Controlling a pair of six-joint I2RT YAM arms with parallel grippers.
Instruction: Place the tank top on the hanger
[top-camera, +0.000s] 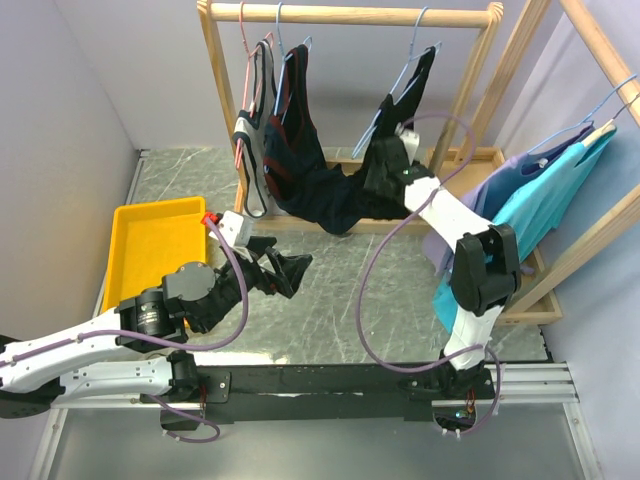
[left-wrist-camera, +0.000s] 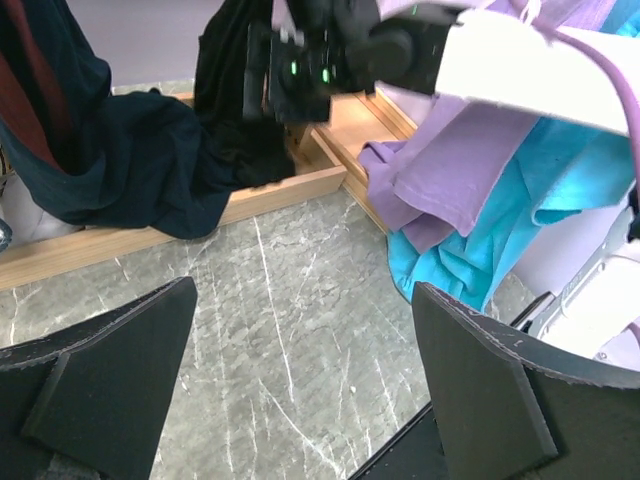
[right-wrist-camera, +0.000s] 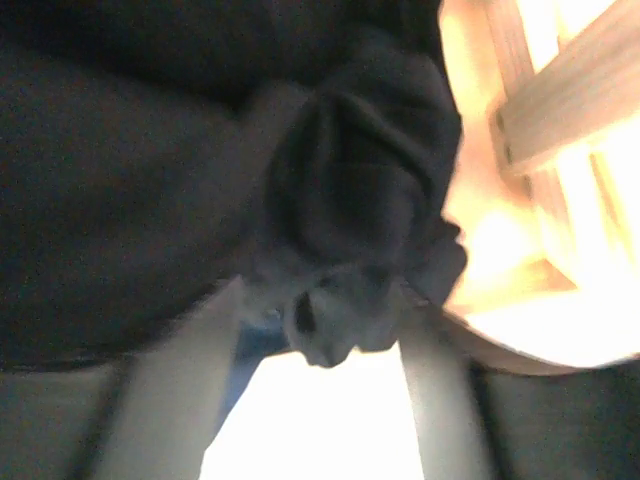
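Left gripper (top-camera: 285, 268) sits low and left of centre in the top view, over the marbled table (top-camera: 340, 300). Its jaws are spread wide with nothing between them. You can see that best from its own wrist camera (left-wrist-camera: 305, 300), which shows just bare tabletop in the gap.

The tank top (top-camera: 412, 90) hangs off the hanger (top-camera: 390, 100) on the right end of the wooden rack (top-camera: 350, 15), upper right of centre. One strap is up near the hook and the rest droops down and left.

Right gripper (top-camera: 395, 150) is pushed right into that black fabric. Its wrist view is a blurry mess. The fingers (right-wrist-camera: 170, 390) are apart with a wad of the top (right-wrist-camera: 350, 230) bunched at the tips, and I honestly can't tell if it's pinching it or not.

A yellow tray (top-camera: 160, 207) sits on the left.
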